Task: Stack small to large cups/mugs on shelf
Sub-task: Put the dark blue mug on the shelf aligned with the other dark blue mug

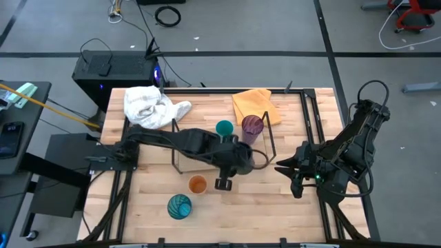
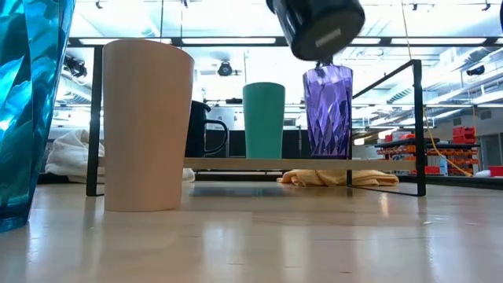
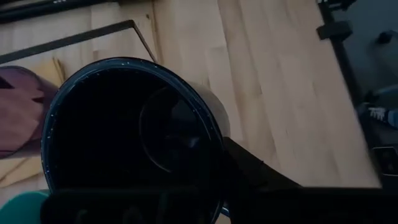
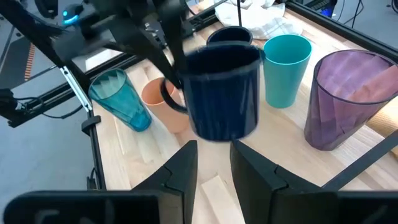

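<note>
My left gripper [image 1: 227, 169] is shut on a dark navy mug [image 4: 225, 93] and carries it in the air by the shelf's [image 2: 299, 163] front edge, near the purple tumbler [image 2: 328, 110]. On the shelf board stand that tumbler, a teal cup [image 2: 263, 119] and a second navy mug [image 2: 206, 130], each on its base. The orange cup [image 1: 198, 184] and the patterned teal tumbler [image 1: 179, 205] stand on the table in front of the shelf. My right gripper [image 4: 214, 152] waits open at the table's right, its fingers toward the shelf. My left gripper holds the navy mug by its rim [image 4: 180, 62], on the side where the handle [image 4: 169, 99] is. It comes from the table's left, slanting down. One finger [image 3: 255, 171] shows outside the wall; the other is lost in the dark inside. The mug hangs clear, mouth up, slightly tilted.
A white cloth [image 1: 151, 105] lies at the table's far left and a yellow cloth [image 1: 255, 105] lies behind the shelf. Black wire rails [image 2: 416, 126] close the shelf's ends. Bare wood shows along the near edge, right of the two cups.
</note>
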Available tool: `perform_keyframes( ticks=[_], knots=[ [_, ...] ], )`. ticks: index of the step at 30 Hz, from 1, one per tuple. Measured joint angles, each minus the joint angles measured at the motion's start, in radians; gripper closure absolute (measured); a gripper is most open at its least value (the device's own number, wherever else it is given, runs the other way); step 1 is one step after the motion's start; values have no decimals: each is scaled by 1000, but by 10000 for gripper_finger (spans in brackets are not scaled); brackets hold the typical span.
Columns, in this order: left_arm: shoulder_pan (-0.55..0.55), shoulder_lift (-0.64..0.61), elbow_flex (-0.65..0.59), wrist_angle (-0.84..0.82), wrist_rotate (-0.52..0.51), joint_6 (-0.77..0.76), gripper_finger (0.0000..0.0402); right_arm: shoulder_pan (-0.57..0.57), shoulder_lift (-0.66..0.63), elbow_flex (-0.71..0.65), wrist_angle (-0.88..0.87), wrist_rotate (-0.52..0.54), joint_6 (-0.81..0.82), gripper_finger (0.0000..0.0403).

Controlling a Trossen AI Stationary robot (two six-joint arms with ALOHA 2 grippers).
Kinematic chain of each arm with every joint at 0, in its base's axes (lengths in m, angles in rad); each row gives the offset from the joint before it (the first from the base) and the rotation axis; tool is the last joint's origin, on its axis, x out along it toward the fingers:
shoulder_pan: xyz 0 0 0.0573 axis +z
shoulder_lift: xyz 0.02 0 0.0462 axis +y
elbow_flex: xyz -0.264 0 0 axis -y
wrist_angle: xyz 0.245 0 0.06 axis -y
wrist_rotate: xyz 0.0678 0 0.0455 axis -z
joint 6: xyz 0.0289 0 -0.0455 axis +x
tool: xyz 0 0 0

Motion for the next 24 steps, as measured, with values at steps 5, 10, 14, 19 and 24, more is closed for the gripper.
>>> perform_keyframes(
  ticks=[5,10,14,19,24],
  knots=[
    [4,-19,0,-70,-4,-2,375,0,0,0,-1,1,2,300],
    [-13,-19,-1,-177,-6,0,375,0,0,0,-5,5,11,300],
    [-29,-19,-1,-276,-5,21,375,0,0,0,-6,6,12,300],
    [-36,-19,-2,-326,-11,24,375,0,0,0,-6,11,15,300],
    [-25,-28,-2,-317,-17,20,375,0,0,0,-6,11,19,300]
  ],
)
